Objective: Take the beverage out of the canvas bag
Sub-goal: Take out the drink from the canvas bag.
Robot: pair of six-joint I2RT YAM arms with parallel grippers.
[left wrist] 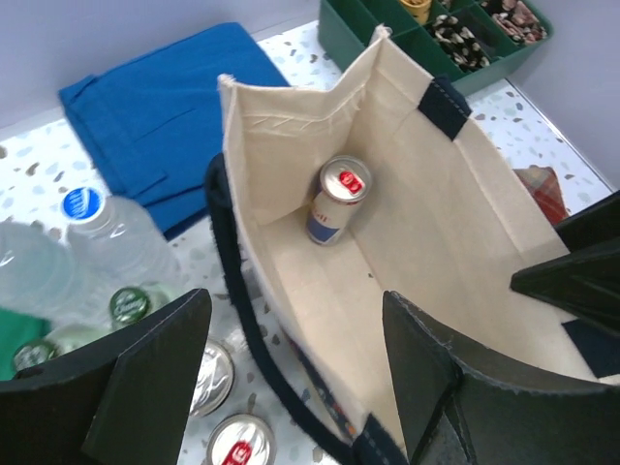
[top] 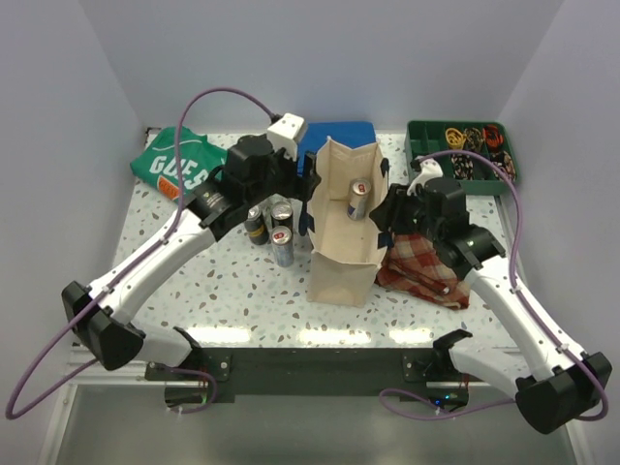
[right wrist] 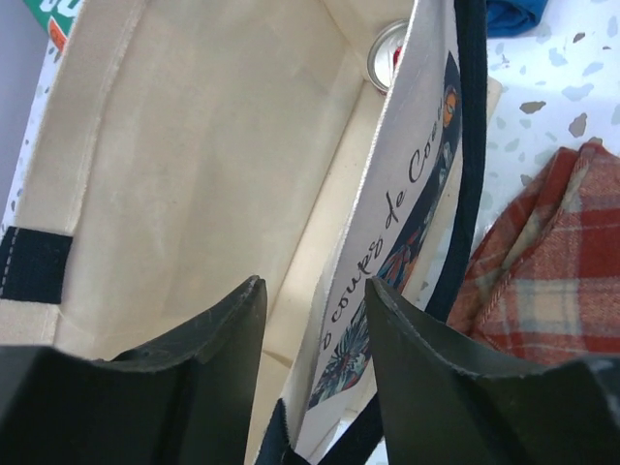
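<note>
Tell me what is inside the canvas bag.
One can stands at the far end of the canvas bag. Its near floor corner is hidden by the left gripper in the left wrist view.

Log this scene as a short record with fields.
bag: cream canvas tote bag with navy handles, upright, mouth open
beverage: silver-and-blue can with red tab, standing inside the bag
left hand: open, straddling the bag's left wall
right hand: open, straddling the bag's right wall
beside bag: loose cans and bottles left, red plaid cloth right
</note>
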